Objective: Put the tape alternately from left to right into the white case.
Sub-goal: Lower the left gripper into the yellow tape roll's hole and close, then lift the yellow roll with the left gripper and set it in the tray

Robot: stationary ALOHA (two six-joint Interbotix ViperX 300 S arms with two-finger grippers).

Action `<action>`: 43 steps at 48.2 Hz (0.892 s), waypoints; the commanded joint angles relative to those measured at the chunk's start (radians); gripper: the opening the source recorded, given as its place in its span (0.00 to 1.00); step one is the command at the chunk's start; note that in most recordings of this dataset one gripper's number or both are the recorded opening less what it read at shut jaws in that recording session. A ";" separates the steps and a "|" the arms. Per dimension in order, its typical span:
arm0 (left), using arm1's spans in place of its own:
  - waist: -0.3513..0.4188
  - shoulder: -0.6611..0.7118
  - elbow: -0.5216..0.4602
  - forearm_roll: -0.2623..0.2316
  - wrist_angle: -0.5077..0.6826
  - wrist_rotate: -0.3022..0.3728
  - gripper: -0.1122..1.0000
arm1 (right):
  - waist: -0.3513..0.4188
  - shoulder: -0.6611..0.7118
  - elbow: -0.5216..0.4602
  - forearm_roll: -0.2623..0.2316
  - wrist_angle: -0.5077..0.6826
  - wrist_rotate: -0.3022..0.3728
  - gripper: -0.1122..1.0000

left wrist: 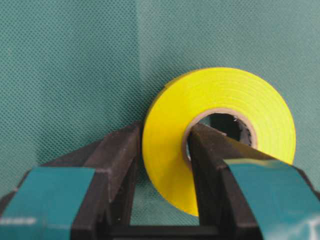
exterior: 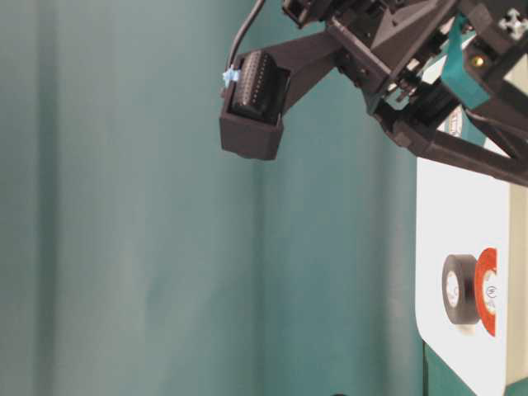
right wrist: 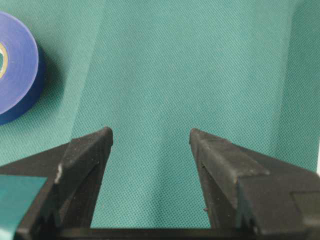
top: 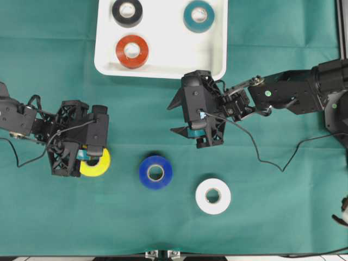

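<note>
My left gripper (left wrist: 165, 145) is shut on the yellow tape (left wrist: 220, 100), one finger outside the roll's wall and the other inside its core. Seen from overhead, the left gripper (top: 89, 156) and the yellow tape (top: 103, 166) are at the left of the green cloth. The blue tape (top: 155, 172) and the white tape (top: 213, 196) lie flat on the cloth. The white case (top: 103, 60) at the top holds the black tape (top: 128, 12), the orange-red tape (top: 132, 51) and the teal tape (top: 198, 16). My right gripper (top: 175, 116) hovers open just below the case, with nothing between its fingers (right wrist: 95, 145).
The blue tape (right wrist: 15, 75) shows at the left edge of the right wrist view. The table-level view shows the white case (exterior: 462, 214) with the black tape (exterior: 459, 289) and the orange-red tape (exterior: 488, 290). A cable (top: 261, 160) trails from the right arm over the cloth.
</note>
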 commanded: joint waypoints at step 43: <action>0.181 -0.179 -0.054 0.006 -0.009 0.239 0.08 | 0.009 -0.031 -0.021 0.003 -0.005 0.002 0.73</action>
